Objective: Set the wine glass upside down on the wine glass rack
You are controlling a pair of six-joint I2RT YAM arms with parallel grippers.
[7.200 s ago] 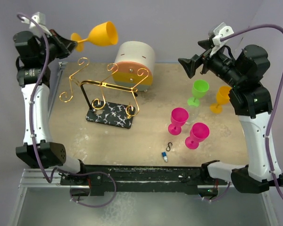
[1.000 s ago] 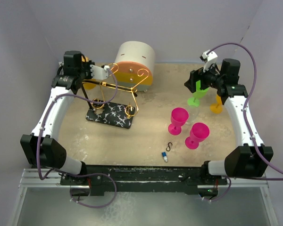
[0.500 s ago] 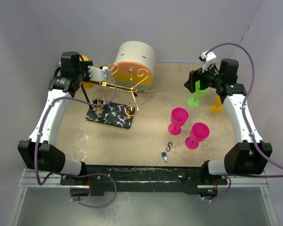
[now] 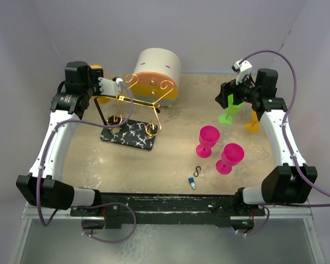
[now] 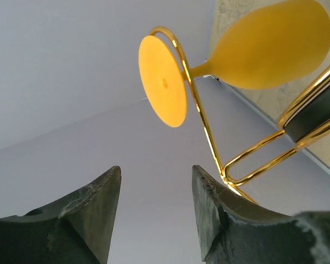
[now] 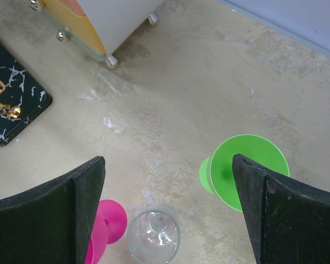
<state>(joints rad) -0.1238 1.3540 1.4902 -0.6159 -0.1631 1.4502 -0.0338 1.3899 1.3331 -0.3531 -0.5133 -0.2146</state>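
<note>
In the left wrist view, the orange glass (image 5: 267, 45) hangs on an arm of the rack (image 5: 201, 118). Its stem sits in the gold loop, the foot on one side of the wire and the bowl on the other. The left tool (image 5: 155, 179) sits just short of the foot, fingers partly apart with nothing between them. I'd worry about the way out: a crooked pull-back could clip the foot and swing the glass off that thin wire.

From above, the left arm crowds the rack's far-left side and hides most of the glass. The rack looks light on its small black base, so a nudge from the wrist might shift or tip it on the desk (image 4: 170, 170).

In the right wrist view, the right tool (image 6: 168, 165) hovers wide open and empty over the green glass (image 6: 247, 170). A clear glass (image 6: 153, 236) stands just beside it and is hard to see. A finger coming down could topple the clear glass.
</note>
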